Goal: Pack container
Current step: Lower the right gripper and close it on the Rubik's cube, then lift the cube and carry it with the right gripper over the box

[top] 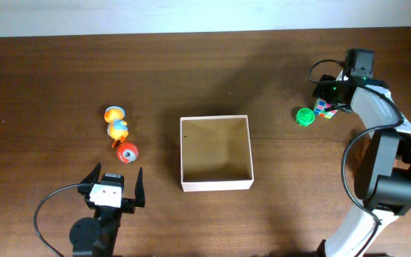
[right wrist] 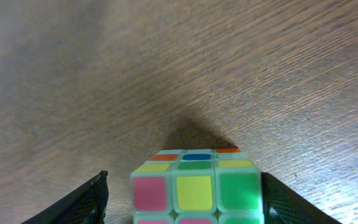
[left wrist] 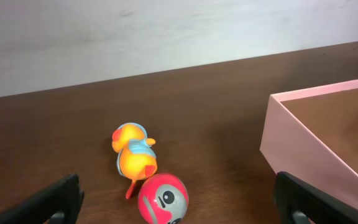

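The container (top: 216, 185), a shallow square box with white walls and a tan inside, sits open at the table's middle; its wall looks pinkish in the left wrist view (left wrist: 303, 149). My right gripper (top: 332, 107) is open at the far right, its fingers on either side of a colourful puzzle cube (top: 325, 108), which fills the right wrist view (right wrist: 194, 190) between the fingers (right wrist: 182, 199). A green ball (top: 305, 117) lies just left of the cube. My left gripper (top: 118, 174) is open and empty, just short of a red ball (left wrist: 163, 198) and an orange-and-blue duck (left wrist: 133, 152).
The red ball (top: 127, 152) and the duck (top: 117, 127) lie left of the container. The right arm's cable loops near the table's far right edge. A pale wall runs along the back of the dark wooden table.
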Available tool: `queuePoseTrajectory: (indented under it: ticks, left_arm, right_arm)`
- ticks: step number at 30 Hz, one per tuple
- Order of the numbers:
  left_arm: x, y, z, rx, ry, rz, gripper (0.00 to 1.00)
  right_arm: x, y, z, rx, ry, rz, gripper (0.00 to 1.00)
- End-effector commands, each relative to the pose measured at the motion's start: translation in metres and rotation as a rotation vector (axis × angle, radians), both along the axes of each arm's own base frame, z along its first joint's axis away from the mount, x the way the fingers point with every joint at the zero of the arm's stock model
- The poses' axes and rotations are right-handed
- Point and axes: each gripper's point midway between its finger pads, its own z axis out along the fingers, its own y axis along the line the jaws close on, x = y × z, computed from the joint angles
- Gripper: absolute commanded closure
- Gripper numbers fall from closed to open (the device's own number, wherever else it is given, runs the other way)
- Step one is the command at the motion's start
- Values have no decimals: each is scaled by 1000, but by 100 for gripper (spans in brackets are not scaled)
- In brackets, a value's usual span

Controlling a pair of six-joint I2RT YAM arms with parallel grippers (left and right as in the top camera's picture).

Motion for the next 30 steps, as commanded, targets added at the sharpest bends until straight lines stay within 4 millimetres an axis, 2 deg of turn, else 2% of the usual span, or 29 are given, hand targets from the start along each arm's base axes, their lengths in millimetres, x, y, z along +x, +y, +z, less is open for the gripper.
queuePoseTrajectory:
  ticks: [1, 5, 18, 26, 30]
  left_arm:
    - [0, 0, -1, 15, -7, -5, 1]
    - [0, 0, -1, 15, -7, -5, 1]
    - [0, 0, -1, 15, -7, -5, 1]
    - [0, 0, -1, 15, -7, -5, 1]
    - [0, 0, -1, 15, -7, -5, 1]
  right_arm:
    - [-2, 0, -18, -51, 45, 82, 29]
    - [-3, 0, -22, -69, 55, 122, 30]
    - [-4, -6, -21, -99, 62, 133, 50]
    - [-6, -5, -21, -96, 67, 134, 50]
    - [-4, -3, -9, -83, 54, 142, 50]
